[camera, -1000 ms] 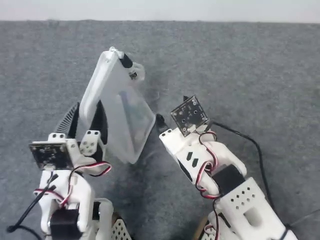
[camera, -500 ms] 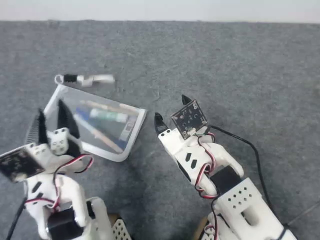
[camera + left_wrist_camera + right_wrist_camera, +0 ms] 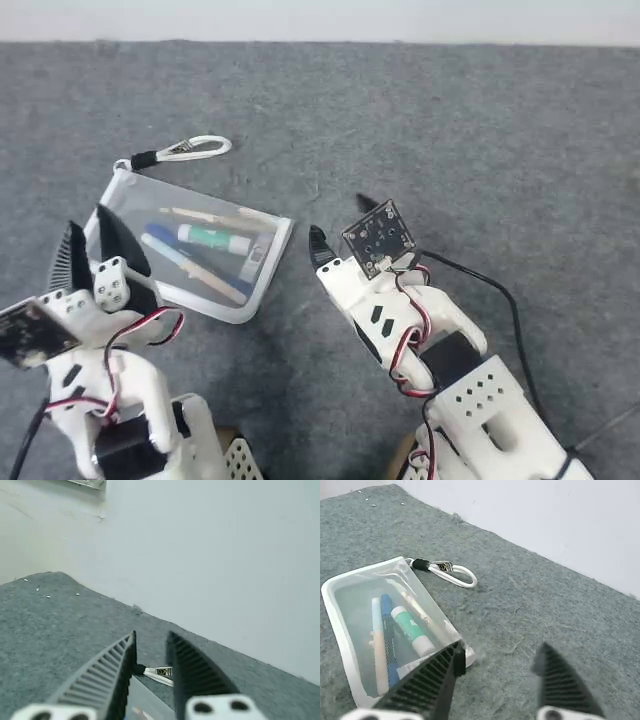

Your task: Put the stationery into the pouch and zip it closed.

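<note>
The clear pouch (image 3: pixel 160 198) lies flat on the grey worktop (image 3: pixel 480 140), left of centre in the high view, with its long edges slanting down toward the right. Through its wall show a blue pen (image 3: pixel 165 240), a green-and-white tube (image 3: pixel 212 238), a pale pen (image 3: pixel 200 278) and a thin wooden pencil (image 3: pixel 215 216), all lying roughly along its length. Whether the zip is shut cannot be told. A white clip (image 3: pixel 195 149) on a short black strap trails from the pouch's upper left corner and rests on the worktop above it.

The left arm (image 3: pixel 100 340) stands at the lower left of the high view; the left jaws are apart with nothing between them, and they overlap the pouch's lower left corner, though contact cannot be judged. The right arm (image 3: pixel 400 310) rises from the lower right; the right jaws are spread wide and hold nothing, with one tip just beside the pouch's right end
</note>
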